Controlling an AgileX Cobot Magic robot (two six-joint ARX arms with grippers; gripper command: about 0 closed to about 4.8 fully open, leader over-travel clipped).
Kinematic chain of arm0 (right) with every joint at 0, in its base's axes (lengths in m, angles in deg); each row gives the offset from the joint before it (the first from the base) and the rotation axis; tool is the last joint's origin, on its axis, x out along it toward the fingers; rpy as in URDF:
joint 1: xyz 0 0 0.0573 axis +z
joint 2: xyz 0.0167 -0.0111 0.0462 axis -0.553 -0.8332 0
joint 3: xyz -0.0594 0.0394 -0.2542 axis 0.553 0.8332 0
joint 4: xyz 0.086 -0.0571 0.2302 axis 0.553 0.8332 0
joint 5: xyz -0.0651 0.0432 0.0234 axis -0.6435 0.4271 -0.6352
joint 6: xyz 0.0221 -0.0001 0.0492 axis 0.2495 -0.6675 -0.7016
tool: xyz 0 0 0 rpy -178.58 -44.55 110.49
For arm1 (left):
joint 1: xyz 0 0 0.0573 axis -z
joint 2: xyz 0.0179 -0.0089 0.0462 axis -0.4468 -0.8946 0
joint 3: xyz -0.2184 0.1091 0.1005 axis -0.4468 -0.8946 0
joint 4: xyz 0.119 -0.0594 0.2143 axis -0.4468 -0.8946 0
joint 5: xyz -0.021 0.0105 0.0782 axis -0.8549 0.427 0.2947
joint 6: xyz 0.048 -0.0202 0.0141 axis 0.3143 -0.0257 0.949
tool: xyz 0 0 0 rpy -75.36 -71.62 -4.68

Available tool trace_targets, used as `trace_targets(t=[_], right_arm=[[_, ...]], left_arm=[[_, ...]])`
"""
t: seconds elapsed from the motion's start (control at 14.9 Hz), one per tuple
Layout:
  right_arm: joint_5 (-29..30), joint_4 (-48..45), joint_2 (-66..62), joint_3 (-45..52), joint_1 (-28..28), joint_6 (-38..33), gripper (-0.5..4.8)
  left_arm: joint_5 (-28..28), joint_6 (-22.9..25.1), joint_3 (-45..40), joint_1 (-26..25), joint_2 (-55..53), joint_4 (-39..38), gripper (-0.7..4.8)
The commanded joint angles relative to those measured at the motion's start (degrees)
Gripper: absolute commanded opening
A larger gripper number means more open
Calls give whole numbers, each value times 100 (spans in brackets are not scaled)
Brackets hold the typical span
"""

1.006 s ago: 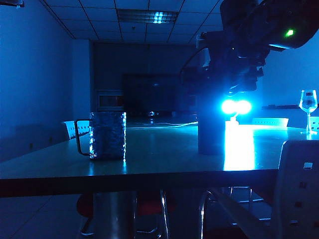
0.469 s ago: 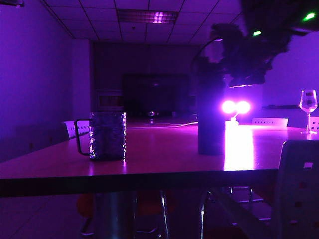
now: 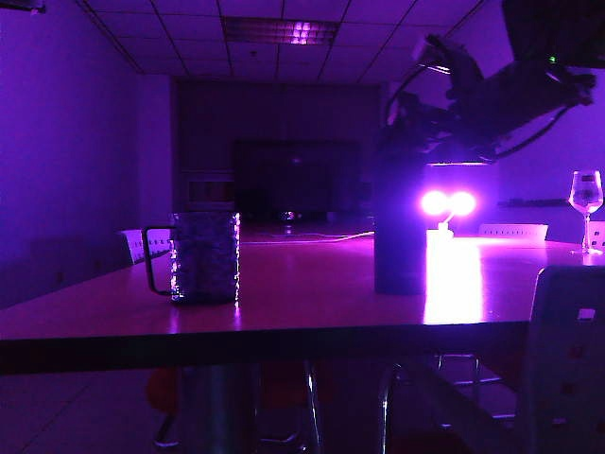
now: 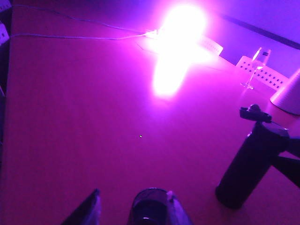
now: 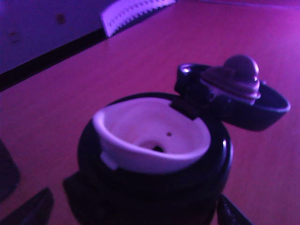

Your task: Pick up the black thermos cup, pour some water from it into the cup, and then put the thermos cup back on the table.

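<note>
From my station everything is washed in purple light, with a bright lamp (image 3: 447,202) glaring at the far side of the desk (image 3: 284,307). The black thermos cup (image 3: 399,232) stands upright on the desk right of the middle in the exterior view, and my right arm comes down to it from the upper right. In the right wrist view I am looking straight into its top: the flip lid (image 5: 239,96) is swung open and back on its hinge, showing the pale drinking spout (image 5: 150,136). The right pincer (image 5: 136,206) stands wide open with a dark fingertip (image 5: 28,208) on either side of the thermos body; I cannot tell whether either touches it. The glass mug (image 3: 203,257), the cup to be filled, sits upright well to the left of the thermos, its dark loop handle (image 3: 153,260) pointing left. In the left wrist view the left pincer (image 4: 129,213) is partly open high over the desk, the mug's rim showing between its fingers (image 4: 89,211); I cannot tell whether they touch it. A stemmed wine glass (image 3: 585,210) stands far off to the right, and a thin cable (image 4: 75,35) trails across the desk toward the lamp.
</note>
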Motion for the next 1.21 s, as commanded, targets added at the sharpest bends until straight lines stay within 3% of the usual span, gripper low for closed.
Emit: trace_targets(t=[0.07, 0.94, 1.07, 1.21], right_arm=[[90, -111, -63, -11, 4, 205, 479], [212, -1283, -931, -28, 7, 155, 479], [212, -1285, -929, -28, 7, 155, 395], [212, -1290, -929, -28, 7, 155, 364]], left_arm=[[-48, -181, 33, 0, 4, 79, 183], [-50, -184, 33, 0, 4, 72, 182], [-50, -184, 33, 0, 4, 72, 182], [-50, -184, 33, 0, 4, 72, 183]])
